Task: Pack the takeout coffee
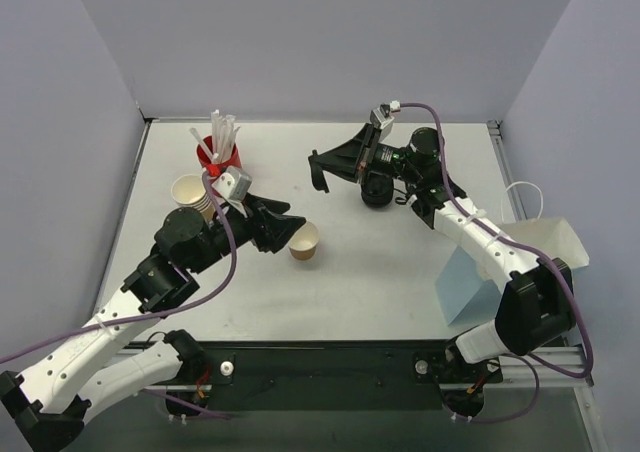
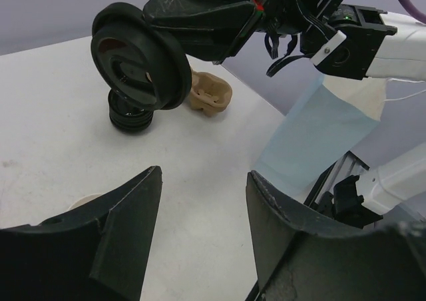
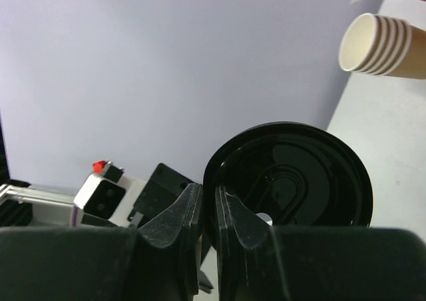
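Across the white table point(image 1: 380, 272), blue-and-white bag point(image 1: 462, 284) at the right edge. Mid-table, left gripper point(image 2: 203, 181) spread wide; hard to tell whether touching the lidless tan cup point(image 1: 304, 242). Farther back, right gripper point(image 3: 208, 211) narrowed onto the rim of a black lid point(image 3: 293, 174), raised above a small stack of lids point(image 2: 131, 113).

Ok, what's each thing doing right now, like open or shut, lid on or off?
Tan cup: upright, lid off.
Black lid: held up in the air by its rim.
Right gripper: shut on the black lid.
Left gripper: open; hard to tell whether touching the tan cup.
Stack of cups: nested, no lids.
Spare lids: stacked on the table.
Paper bag: standing, tan cup not in it.
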{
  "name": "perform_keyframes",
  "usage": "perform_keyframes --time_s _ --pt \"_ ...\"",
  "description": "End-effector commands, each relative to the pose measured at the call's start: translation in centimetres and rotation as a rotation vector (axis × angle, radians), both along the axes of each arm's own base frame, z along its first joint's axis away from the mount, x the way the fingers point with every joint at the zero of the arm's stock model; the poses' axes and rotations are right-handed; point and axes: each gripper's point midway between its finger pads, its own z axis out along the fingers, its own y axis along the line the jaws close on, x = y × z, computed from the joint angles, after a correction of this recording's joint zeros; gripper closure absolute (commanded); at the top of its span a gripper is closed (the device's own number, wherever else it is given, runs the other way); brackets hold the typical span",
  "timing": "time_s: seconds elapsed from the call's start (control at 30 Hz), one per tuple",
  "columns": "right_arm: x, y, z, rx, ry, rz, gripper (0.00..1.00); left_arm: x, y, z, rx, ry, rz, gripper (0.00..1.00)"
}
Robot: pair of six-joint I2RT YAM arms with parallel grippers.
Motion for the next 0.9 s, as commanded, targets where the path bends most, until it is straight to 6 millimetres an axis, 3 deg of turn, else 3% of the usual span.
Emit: perform_keyframes --time_s 0.0,0.2,0.37,0.53,0.7,0.87 --pt "-3.1 -0.1 6.1 0.171 -0.133 0.074 0.96 0.6 -0.8 3.1 -0.063 -0.105 -0.035 0.38" --pt "-4.3 0.4 6.5 0.208 -0.123 0.109 0.95 1.1 -1.1 4.5 -0.120 -0.150 -0.048 0.38" --pt "-5.3 0.8 7.1 0.232 -0.129 0.139 0.95 2.5 -1.2 4.3 -0.118 -0.142 -0.023 0.39" --pt "-6.0 0.7 7.4 0.237 -0.141 0.146 0.95 2.3 -1.3 5.0 -0.153 -0.165 -0.042 0.40" --pt "-6.3 0.7 7.5 0.239 -0.144 0.150 0.95 1.8 -1.3 5.7 -0.191 -0.199 -0.071 0.47" --pt "-6.5 0.9 7.5 0.242 -0.143 0.151 0.95 1.8 -2.1 4.7 -0.178 -0.168 -0.106 0.53"
